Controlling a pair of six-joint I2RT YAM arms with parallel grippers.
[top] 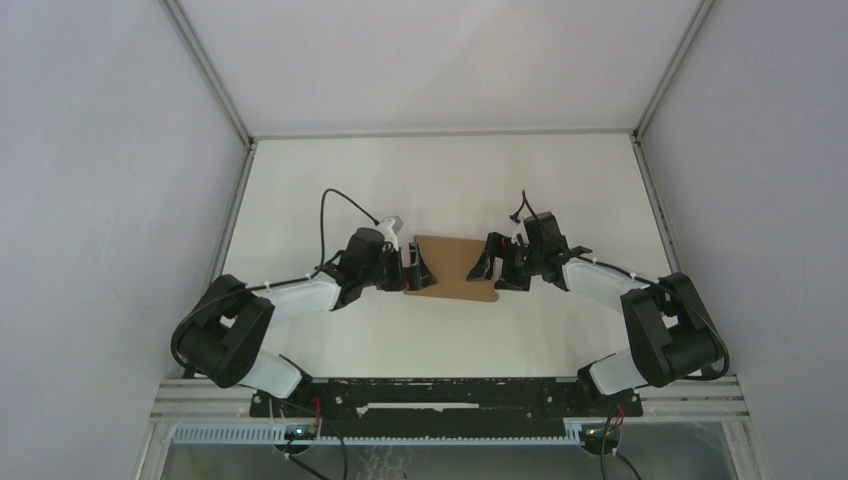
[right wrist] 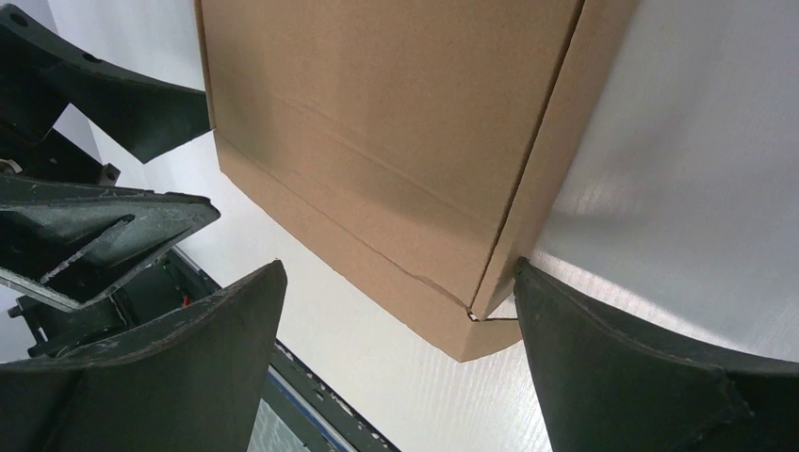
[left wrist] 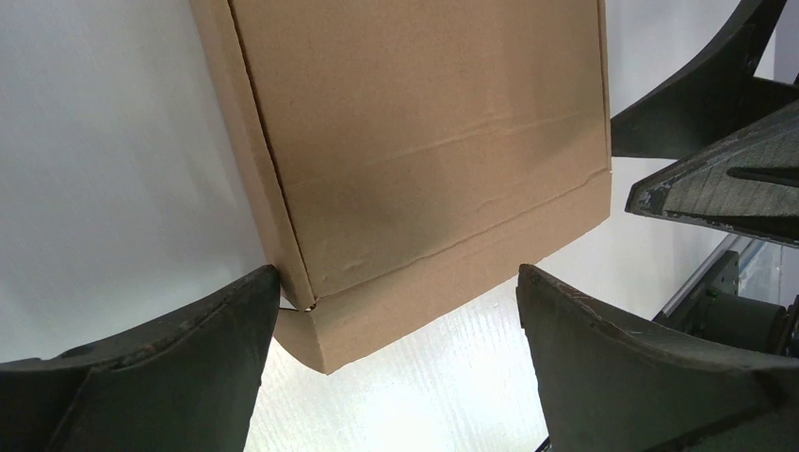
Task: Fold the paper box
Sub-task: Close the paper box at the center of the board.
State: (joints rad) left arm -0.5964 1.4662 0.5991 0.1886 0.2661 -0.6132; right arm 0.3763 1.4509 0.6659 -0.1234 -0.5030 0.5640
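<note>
Flanking the paper box, which lies flat at the middle of the table.
Left fingers and right fingers stand wide apart, holding nothing, each pair straddling one corner of the box.

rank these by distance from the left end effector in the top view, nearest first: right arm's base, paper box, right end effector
From the left end effector:
1. paper box, right beside it, at the box's left edge.
2. right end effector, across the box at its right edge.
3. right arm's base, at the table's near edge, on the right.
</note>
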